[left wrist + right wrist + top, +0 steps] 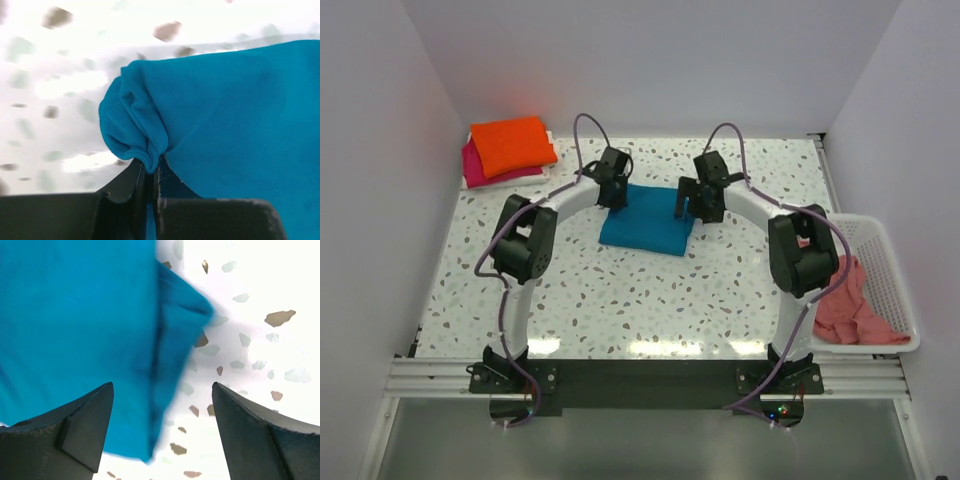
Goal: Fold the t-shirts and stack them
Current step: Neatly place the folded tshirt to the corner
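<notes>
A folded teal t-shirt (645, 228) lies mid-table between my two arms. My left gripper (613, 192) is shut on the teal t-shirt (225, 115), pinching a bunched fold at its far left corner. Over the far right corner, my right gripper (696, 205) hangs open, its fingers apart above the edge of the teal t-shirt (85, 330) with nothing between them. A folded orange t-shirt (512, 145) rests on a magenta t-shirt (472, 165) at the back left. A salmon pink t-shirt (850, 305) lies crumpled in the basket on the right.
The white mesh basket (890, 260) stands at the table's right edge beside the right arm. The enclosure's white walls close in the back and both sides. Speckled tabletop (650, 300) shows in front of the teal t-shirt.
</notes>
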Controlling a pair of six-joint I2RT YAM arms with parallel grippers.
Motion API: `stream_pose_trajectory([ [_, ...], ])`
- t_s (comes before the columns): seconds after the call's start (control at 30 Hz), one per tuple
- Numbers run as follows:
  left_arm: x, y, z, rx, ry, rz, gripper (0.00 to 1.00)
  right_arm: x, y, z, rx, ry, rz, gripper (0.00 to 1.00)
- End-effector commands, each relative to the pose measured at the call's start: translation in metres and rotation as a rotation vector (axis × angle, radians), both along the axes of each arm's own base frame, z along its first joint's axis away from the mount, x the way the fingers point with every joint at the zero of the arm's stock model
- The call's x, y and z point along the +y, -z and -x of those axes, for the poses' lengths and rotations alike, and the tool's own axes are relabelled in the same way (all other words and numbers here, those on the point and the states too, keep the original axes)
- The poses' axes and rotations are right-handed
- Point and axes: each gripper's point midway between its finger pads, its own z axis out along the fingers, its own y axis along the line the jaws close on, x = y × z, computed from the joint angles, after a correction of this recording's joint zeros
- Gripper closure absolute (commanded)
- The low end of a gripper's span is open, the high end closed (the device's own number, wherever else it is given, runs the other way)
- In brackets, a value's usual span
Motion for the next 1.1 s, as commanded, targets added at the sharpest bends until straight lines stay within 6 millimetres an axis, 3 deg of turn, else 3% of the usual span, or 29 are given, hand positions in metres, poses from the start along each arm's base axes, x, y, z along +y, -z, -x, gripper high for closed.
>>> stream_pose_trajectory([
  [0.0,0.067,-0.029,-0.031,-0.077,-0.063,-0.288,1.0,0.007,-0.069,-0.004,-0.132,0.001,-0.07,0.17],
  [0.07,0.084,-0.056,-0.052,-0.133,-0.077,-0.345,1.0,0.01,-0.081,0.002,-0.156,-0.003,-0.084,0.17],
  [0.13,0.102,-0.067,-0.067,-0.158,-0.107,-0.399,1.0,0.013,-0.082,0.01,-0.155,-0.02,-0.082,0.17],
  [0.17,0.104,-0.087,-0.08,-0.199,-0.114,-0.398,1.0,0.015,-0.085,0.013,-0.159,-0.027,-0.084,0.17],
  [0.23,0.116,-0.098,-0.092,-0.225,-0.113,-0.475,1.0,0.016,-0.089,0.019,-0.165,-0.037,-0.085,0.17],
  [0.27,0.118,-0.12,-0.102,-0.268,-0.137,-0.478,1.0,0.017,-0.089,0.021,-0.164,-0.043,-0.084,0.17],
  [0.3,0.126,-0.121,-0.106,-0.265,-0.117,-0.545,1.0,0.018,-0.089,0.023,-0.164,-0.047,-0.083,0.17],
  [0.33,0.128,-0.143,-0.116,-0.312,-0.134,-0.542,1.0,0.021,-0.092,0.026,-0.171,-0.06,-0.084,0.17],
  [0.7,0.185,-0.19,-0.144,-0.411,-0.182,-0.613,1.0,0.05,-0.102,0.044,-0.186,-0.147,-0.091,0.17],
  [1.07,0.204,-0.22,-0.17,-0.535,-0.189,-0.598,1.0,0.058,-0.104,0.04,-0.188,-0.159,-0.086,0.18],
])
